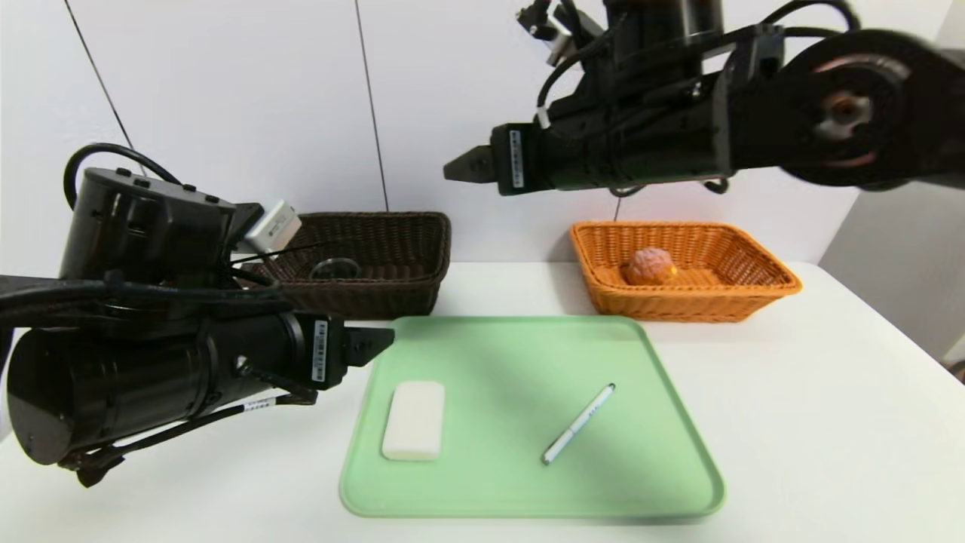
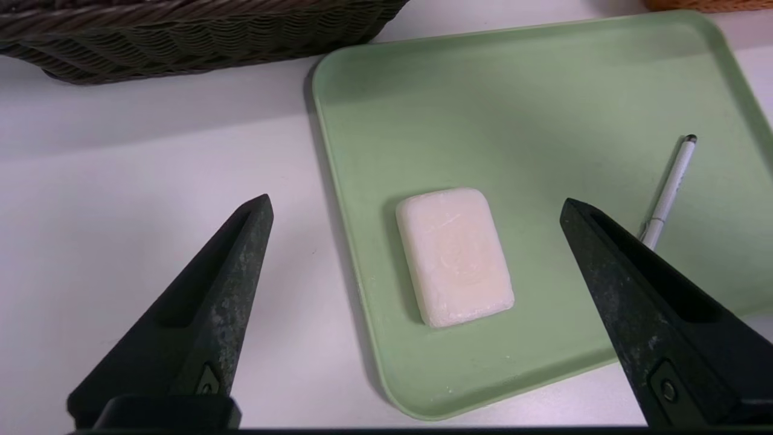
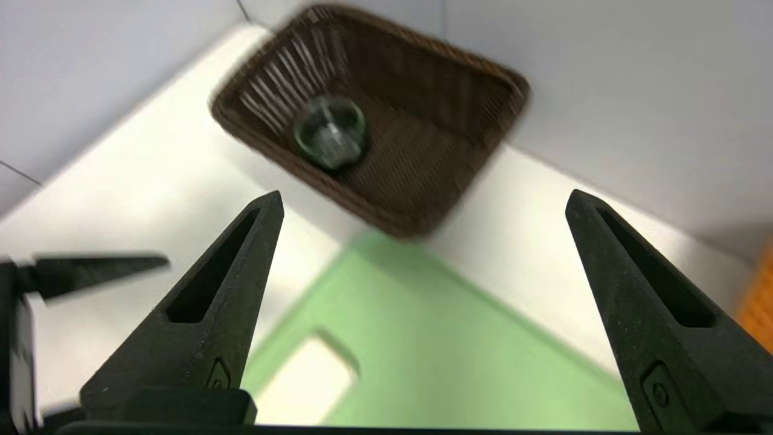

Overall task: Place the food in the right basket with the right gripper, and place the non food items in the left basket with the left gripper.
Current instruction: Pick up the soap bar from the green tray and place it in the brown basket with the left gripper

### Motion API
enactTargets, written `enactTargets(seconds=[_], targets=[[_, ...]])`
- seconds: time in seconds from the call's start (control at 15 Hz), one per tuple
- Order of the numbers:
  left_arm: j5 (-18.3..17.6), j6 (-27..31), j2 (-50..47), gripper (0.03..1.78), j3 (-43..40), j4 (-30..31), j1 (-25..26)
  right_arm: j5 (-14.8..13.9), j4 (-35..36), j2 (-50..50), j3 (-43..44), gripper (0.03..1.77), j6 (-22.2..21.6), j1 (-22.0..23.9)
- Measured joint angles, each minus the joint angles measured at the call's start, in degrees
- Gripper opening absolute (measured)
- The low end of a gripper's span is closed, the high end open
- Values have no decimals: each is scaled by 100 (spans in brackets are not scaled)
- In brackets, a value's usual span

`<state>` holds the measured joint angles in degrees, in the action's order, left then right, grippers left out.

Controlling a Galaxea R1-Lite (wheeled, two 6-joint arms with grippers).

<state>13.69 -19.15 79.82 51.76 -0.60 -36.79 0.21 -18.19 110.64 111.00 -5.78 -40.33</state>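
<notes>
So the bun (image 1: 649, 266) is already sitting in the orange basket (image 1: 761, 260), and the glass cup (image 1: 335, 268) is in the dark basket (image 1: 411, 226). Food side looks done to me. What's left on the green tray (image 1: 663, 422) is the white block (image 1: 413, 419) near its left side and the pen (image 1: 579, 433) lying at a slant, well apart from it.

The right end effector (image 3: 423, 205) is up high over the desk (image 1: 829, 422), fingers spread wide, holding nothing. The left end effector (image 2: 416, 205) hangs just off the tray's left edge, also spread wide and empty, with the block lined up between its fingers in the wrist view.

I'd say the block is the next pick for the left arm. Tips for doing it well: come down with the fingers straddling the block's short width, not its length, since that's the easier span. It's flat and low, so get the tips right down to the tray before squeezing. It could slide, so close slowly and centred.
</notes>
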Motion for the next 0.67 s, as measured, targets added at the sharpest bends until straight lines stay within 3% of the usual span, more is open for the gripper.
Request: enactTargets(seconds=[0.47,0.67], targets=[[-85,-44,-530,169,83,-929,-188,-742,-3437,-1164,72,167,-63,367],[-90,-300,-478,169,750,-1744,-304,-961,-4895,-1442,59,169,-667,467]])
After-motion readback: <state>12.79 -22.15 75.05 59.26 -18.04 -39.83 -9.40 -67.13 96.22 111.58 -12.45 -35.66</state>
